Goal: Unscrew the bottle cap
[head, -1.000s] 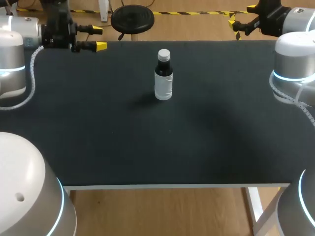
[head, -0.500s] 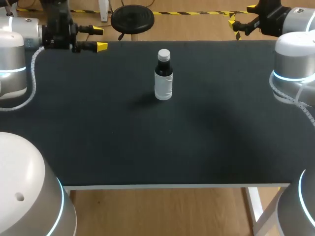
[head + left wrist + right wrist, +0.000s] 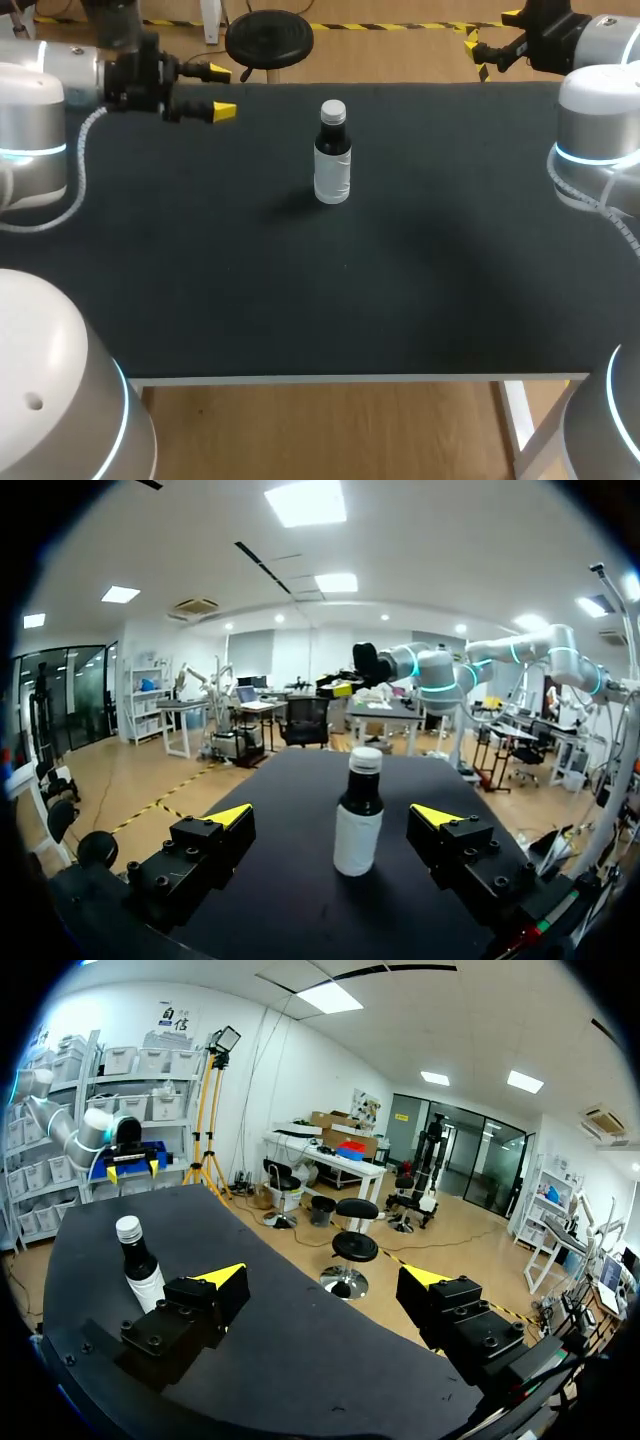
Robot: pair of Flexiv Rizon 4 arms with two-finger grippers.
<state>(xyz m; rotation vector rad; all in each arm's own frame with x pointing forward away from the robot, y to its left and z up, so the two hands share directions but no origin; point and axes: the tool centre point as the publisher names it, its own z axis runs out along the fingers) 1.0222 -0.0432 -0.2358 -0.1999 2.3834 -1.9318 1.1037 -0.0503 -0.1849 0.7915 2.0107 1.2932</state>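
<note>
Centrally, dark bottle (image 3: 332, 160) with white label (image 3: 332, 181), white cap (image 3: 333, 110).

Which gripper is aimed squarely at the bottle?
The left gripper: the bottle stands straight ahead, centred between its open fingers. The right gripper has it off beside one finger.

The left arm (image 3: 40, 95) comes in from the far left and lies low and flat. Its black wrist (image 3: 135, 78) points the left jaws sideways toward the middle, and they are wide open, with their two yellow tips (image 3: 229, 814) well apart. The right arm (image 3: 598, 110) sits bent at the far right, up high, and the right jaws point toward the middle too, wide open, with the two yellow ends (image 3: 222, 1277) far from each other.
</note>
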